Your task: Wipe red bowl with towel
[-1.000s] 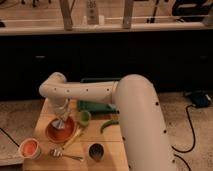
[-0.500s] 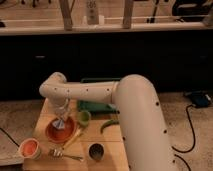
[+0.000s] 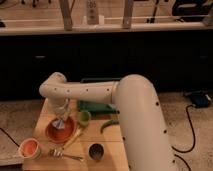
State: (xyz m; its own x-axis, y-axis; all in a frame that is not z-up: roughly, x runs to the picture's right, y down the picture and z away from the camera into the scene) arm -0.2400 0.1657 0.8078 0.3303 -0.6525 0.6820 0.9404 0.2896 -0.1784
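Observation:
The red bowl [image 3: 61, 132] sits on the left part of the wooden table [image 3: 111, 151]. My white arm reaches across from the right and bends down over the bowl. The gripper [image 3: 60, 120] points down into the bowl. A pale grey bunch, which looks like the towel [image 3: 59, 124], lies under the gripper tip inside the bowl. The gripper hides most of it, and I cannot tell whether it is being held.
A green cup [image 3: 84, 117] stands right of the bowl, with a dark green tray [image 3: 96, 105] behind it. A green vegetable [image 3: 107, 125], a dark metal cup [image 3: 95, 151], a fork [image 3: 65, 154] and a small orange bowl [image 3: 29, 148] lie nearer the front edge.

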